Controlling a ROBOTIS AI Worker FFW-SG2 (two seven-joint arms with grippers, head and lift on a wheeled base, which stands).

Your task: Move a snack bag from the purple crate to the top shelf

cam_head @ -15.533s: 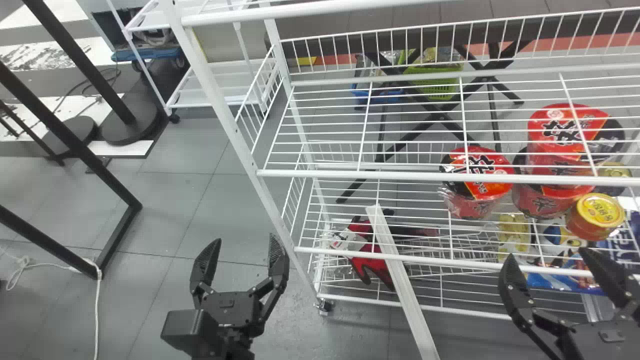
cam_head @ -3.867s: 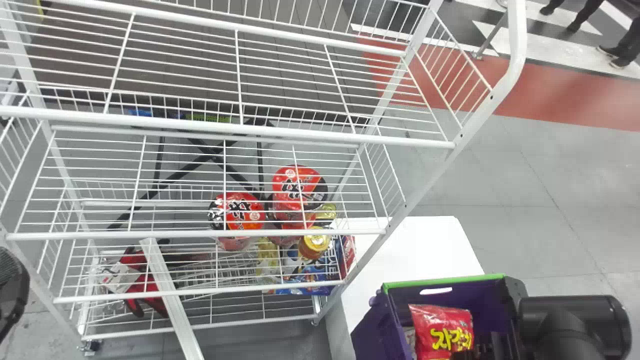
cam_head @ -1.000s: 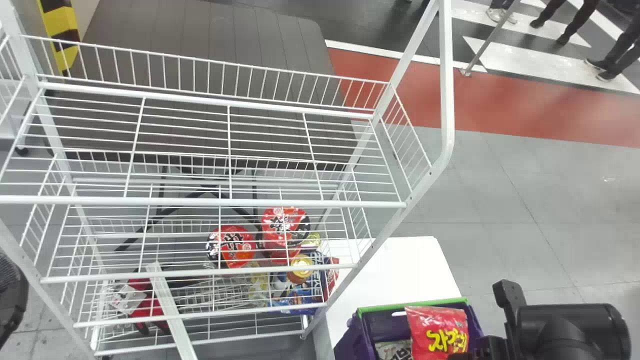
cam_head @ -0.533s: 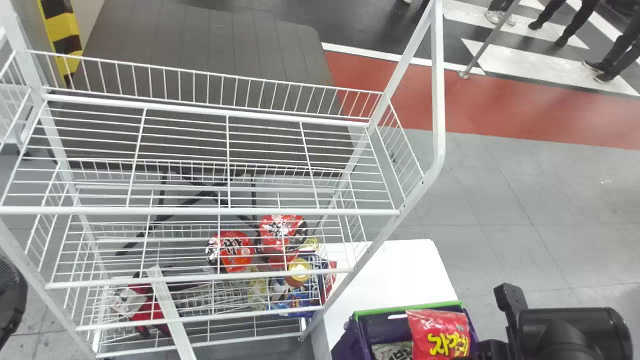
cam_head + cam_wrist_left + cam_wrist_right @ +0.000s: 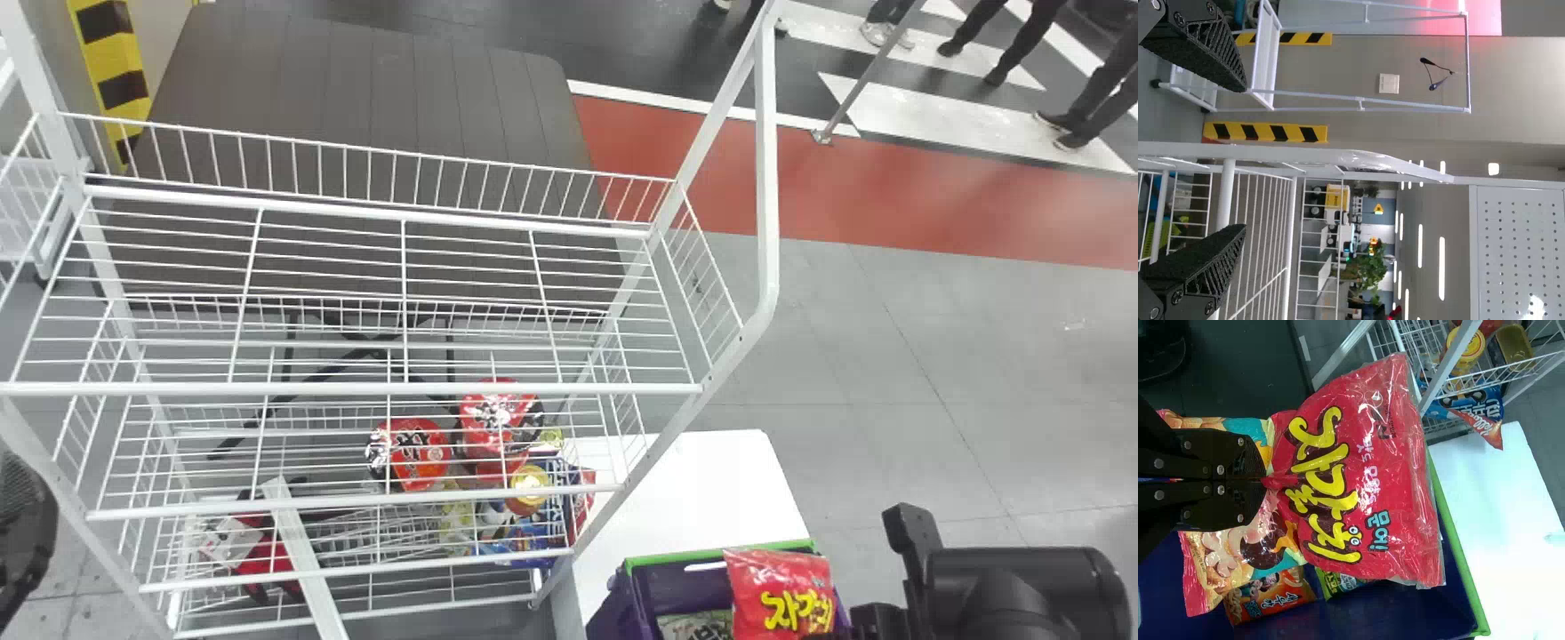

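The right pincer (image 5: 1265,479) is clamped on a fold in the middle of the red plastic snack bag with yellow lettering (image 5: 1345,473), which spreads ahead of its tips over the green-rimmed purple plastic crate (image 5: 629,604). Pinched by so small a fold, it could swivel or slip, its loose end snagging the crate or, farther off, the white wire top shelf (image 5: 356,388). Well leftward, the left pincer (image 5: 1245,157) waits, fingers apart.

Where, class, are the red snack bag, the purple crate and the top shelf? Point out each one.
Red snack bag (image 5: 1361,470): right wrist view, printed front.
Purple crate (image 5: 671,557): head view, far green rim.
Top shelf (image 5: 356,388): head view, front rail.
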